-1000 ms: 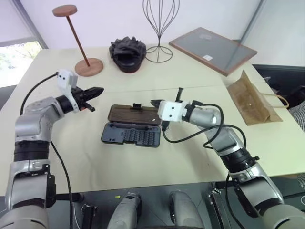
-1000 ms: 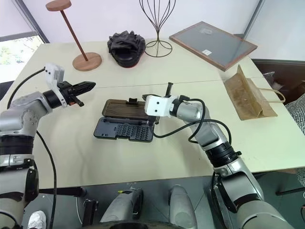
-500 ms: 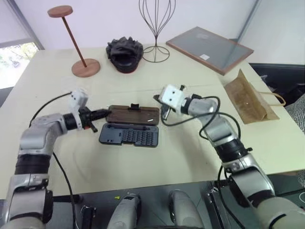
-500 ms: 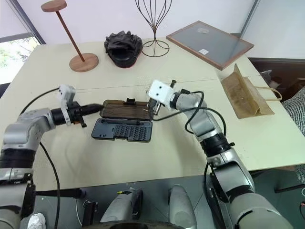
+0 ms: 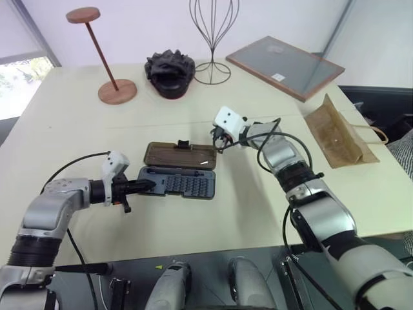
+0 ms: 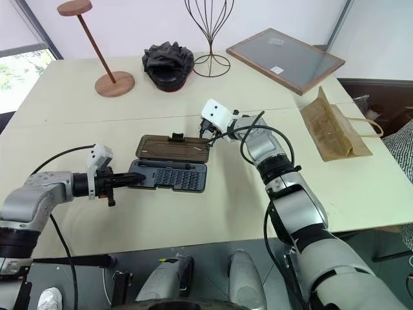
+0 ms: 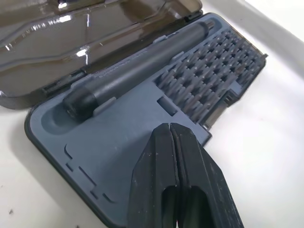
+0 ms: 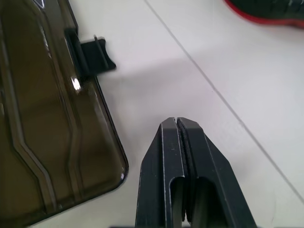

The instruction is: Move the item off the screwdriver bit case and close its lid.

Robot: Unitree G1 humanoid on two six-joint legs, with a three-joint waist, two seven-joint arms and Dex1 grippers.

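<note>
The screwdriver bit case lies open mid-table, with a driver handle and rows of bits inside. Its smoky brown lid lies flat behind the base, latch tab on its far edge. The item, a brown paper bag, rests on the table far right, apart from the case. My left gripper is shut, its tip over the left end of the case base. My right gripper is shut and holds nothing, its tip just off the lid's far right corner.
Along the table's back stand a wooden stand, a lumpy black object, a wire form and a wood-framed grey panel. Bare tabletop lies in front of the case.
My left gripper has dropped and pulled back from beside the lid's left end to the base's left end. My right gripper has moved away from me to the lid's far right corner.
</note>
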